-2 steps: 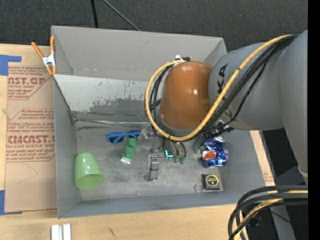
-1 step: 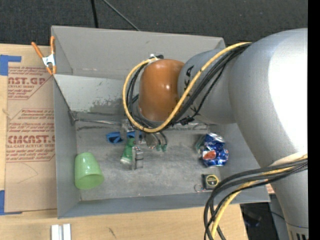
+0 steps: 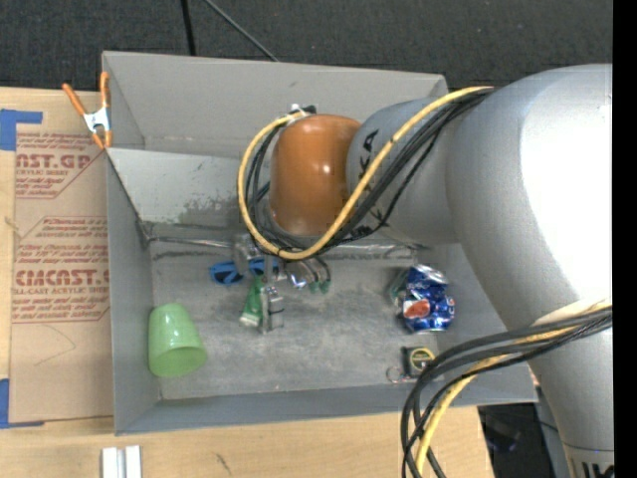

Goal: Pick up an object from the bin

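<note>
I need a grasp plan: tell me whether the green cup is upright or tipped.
Tipped, it seems: the green cup lies along the bin floor at the lower left, side wall facing the camera, mouth not visible.

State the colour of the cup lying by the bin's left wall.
The cup is light green, seen in the camera view.

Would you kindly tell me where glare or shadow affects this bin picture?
Camera view: glare on the orange cover and the crushed Pepsi can; shadow under the arm darkens the bin floor around the gripper; the green cup is evenly lit.

Grey bin with green cup, crushed Pepsi can
</note>
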`<state>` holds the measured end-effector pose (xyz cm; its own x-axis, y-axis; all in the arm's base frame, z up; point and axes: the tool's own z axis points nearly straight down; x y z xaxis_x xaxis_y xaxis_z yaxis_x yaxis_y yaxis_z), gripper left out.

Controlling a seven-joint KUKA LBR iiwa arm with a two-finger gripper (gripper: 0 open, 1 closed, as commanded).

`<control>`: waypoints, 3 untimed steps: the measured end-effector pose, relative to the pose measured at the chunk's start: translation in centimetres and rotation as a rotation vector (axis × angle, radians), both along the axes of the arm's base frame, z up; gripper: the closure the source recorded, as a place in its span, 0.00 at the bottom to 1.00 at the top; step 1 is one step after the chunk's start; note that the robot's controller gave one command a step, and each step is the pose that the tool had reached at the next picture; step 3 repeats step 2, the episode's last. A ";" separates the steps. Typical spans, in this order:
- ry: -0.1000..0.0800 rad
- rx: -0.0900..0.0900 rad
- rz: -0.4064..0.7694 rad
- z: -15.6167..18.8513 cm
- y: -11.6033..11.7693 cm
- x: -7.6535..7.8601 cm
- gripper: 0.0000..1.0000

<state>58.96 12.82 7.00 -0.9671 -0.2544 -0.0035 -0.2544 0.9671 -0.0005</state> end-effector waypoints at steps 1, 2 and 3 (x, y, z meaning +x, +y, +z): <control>-0.001 0.002 -0.001 0.1 0.0 0.0 1.00; -0.009 0.001 0.029 17.5 0.3 0.1 1.00; -0.009 0.001 0.029 17.5 0.3 0.1 1.00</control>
